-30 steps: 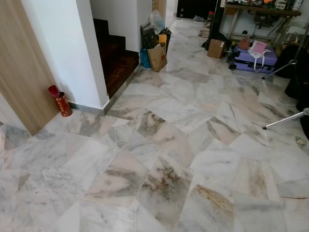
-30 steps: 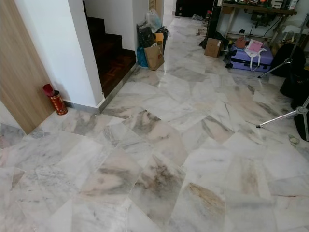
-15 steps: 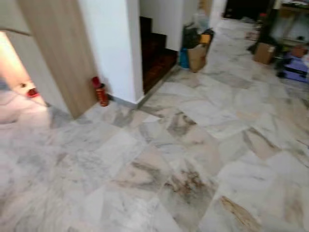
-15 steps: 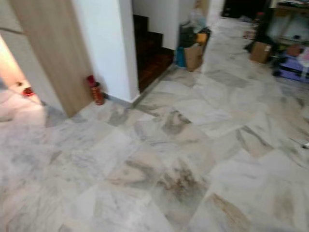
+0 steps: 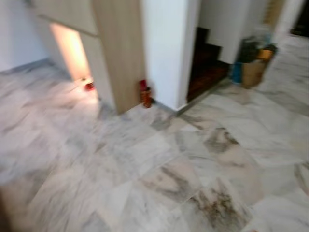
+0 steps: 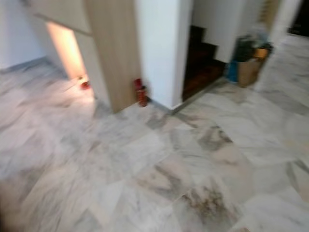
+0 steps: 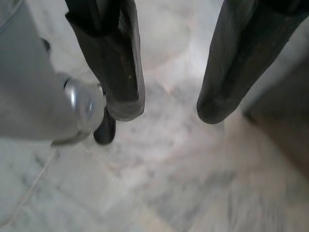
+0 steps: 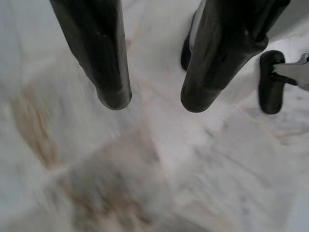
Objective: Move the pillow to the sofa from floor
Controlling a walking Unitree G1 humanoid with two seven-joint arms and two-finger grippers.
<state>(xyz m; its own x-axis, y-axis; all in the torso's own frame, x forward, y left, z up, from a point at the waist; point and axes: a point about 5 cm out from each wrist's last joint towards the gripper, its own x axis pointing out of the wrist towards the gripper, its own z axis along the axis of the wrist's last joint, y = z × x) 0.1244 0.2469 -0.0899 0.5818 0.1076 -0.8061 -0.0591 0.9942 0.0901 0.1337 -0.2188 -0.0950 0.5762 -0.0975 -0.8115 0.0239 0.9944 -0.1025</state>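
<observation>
Across the near and middle ground: marble floor [image 5: 159,164] of pale grey slabs with brown veining, blurred throughout. Far left of centre: wooden panel [image 5: 118,48] meeting a white wall [image 5: 166,43], with a warmly lit recess [image 5: 72,48] to its left. At the foot of the panel, standing on the floor just beside it: red canister [image 5: 145,95]. Small red object [image 5: 89,86] lying at the base of the lit recess; kind not discernible. Right of the white wall: dark wooden steps [image 5: 205,67] rising away. Far right: cluster of bags [image 5: 253,60], among them a brown paper bag and something blue, too blurred for detail.

Pillow and sofa not discernible anywhere among the blurred frames.

Left claw [image 7: 166,108], seen from the left wrist: two black fingers [image 7: 120,72] parted by a clear gap, nothing between them, hanging above the marble. Right claw [image 8: 149,101], seen from the right wrist: fingers [image 8: 104,63] likewise spread apart and holding nothing, over a veined slab.
</observation>
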